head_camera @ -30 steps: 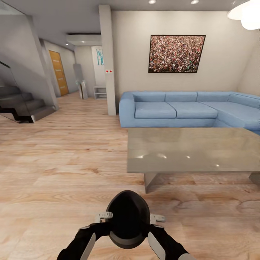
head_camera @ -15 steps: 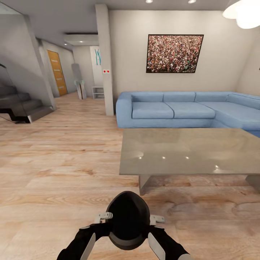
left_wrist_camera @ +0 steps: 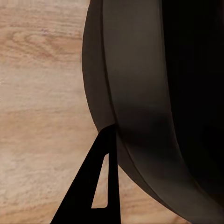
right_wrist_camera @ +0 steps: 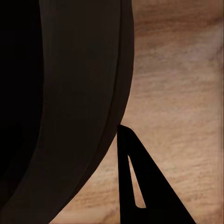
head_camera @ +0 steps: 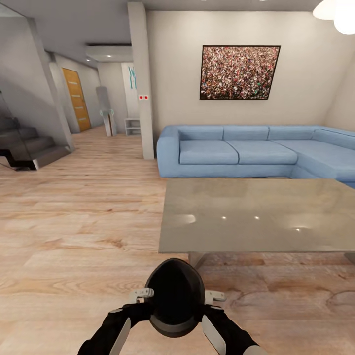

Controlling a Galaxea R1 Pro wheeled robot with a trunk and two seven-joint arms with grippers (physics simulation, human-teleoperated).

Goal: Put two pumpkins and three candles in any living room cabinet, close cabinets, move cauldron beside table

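Note:
The cauldron (head_camera: 175,296), a round matte black pot, hangs above the wood floor at the bottom centre of the head view, its mouth tilted towards the camera. My left gripper (head_camera: 143,295) is shut on its left rim and my right gripper (head_camera: 213,297) on its right rim. In each wrist view the cauldron's dark wall (left_wrist_camera: 140,93) (right_wrist_camera: 79,93) looms close, with one black finger (left_wrist_camera: 100,186) (right_wrist_camera: 135,182) lying against its outside. The table (head_camera: 256,212), low with a glossy grey-olive top, stands just ahead and to the right of the cauldron.
A blue corner sofa (head_camera: 236,150) runs behind the table under a framed picture (head_camera: 240,72). A square pillar (head_camera: 140,79) stands left of the sofa. Stairs (head_camera: 24,145) rise at the far left, and a hallway with an orange door (head_camera: 76,98) opens beyond. Bare wood floor (head_camera: 74,222) spreads to the left.
The whole view has shifted: the table and sofa sit nearer and slightly more to the left, so the camera has moved forward. The cauldron stays held the same way between both grippers.

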